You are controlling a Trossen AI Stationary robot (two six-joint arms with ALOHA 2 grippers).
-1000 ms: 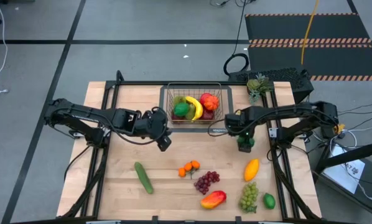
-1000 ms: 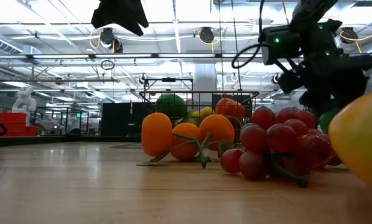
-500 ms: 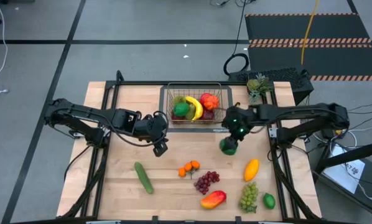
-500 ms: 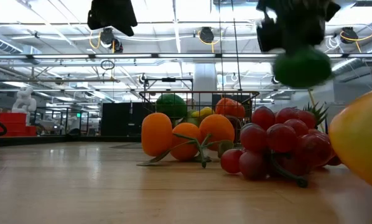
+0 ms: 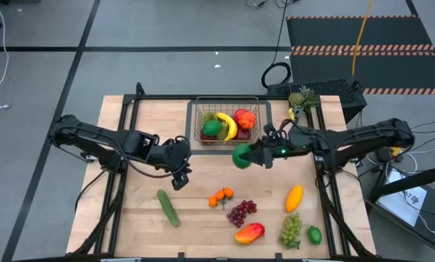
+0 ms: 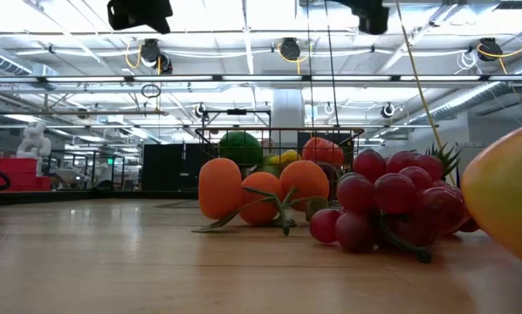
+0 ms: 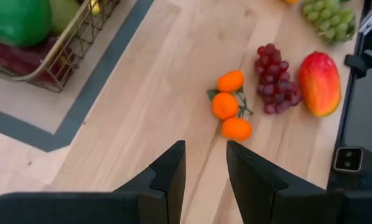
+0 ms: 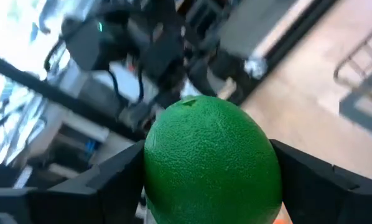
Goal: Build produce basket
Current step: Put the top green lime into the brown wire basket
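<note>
The wire basket (image 5: 203, 137) stands at the table's far middle, with a banana, a green fruit and a red fruit inside. My right gripper (image 5: 249, 156) hangs above the table just near of the basket's front, shut on a green round fruit (image 5: 239, 156) (image 8: 211, 165). My left gripper (image 5: 180, 179) (image 7: 206, 168) hovers left of it, open by a narrow gap, with nothing between its fingers. Resting on the table are an orange cluster (image 5: 221, 196) (image 7: 228, 102), purple grapes (image 5: 241, 212), a mango (image 5: 249, 233), a cucumber (image 5: 168, 207), green grapes (image 5: 291, 229) and a lime (image 5: 315, 234). My right gripper pinches the green round fruit between its two fingers, one on each side of it (image 8: 153, 171). The fingers lie level and point toward the table's left. The fruit is lifted clear of the table.
A yellow-orange fruit (image 5: 294, 198) lies right of the grapes. A spiky green pineapple-like piece (image 5: 300, 98) sits at the far right corner. Bare wood lies between the basket and the produce along the near edge.
My right gripper has risen off the table with the green fruit. It has tipped from pointing down to level and swung left toward the basket's front. My left gripper has drifted a little toward the near-left.
</note>
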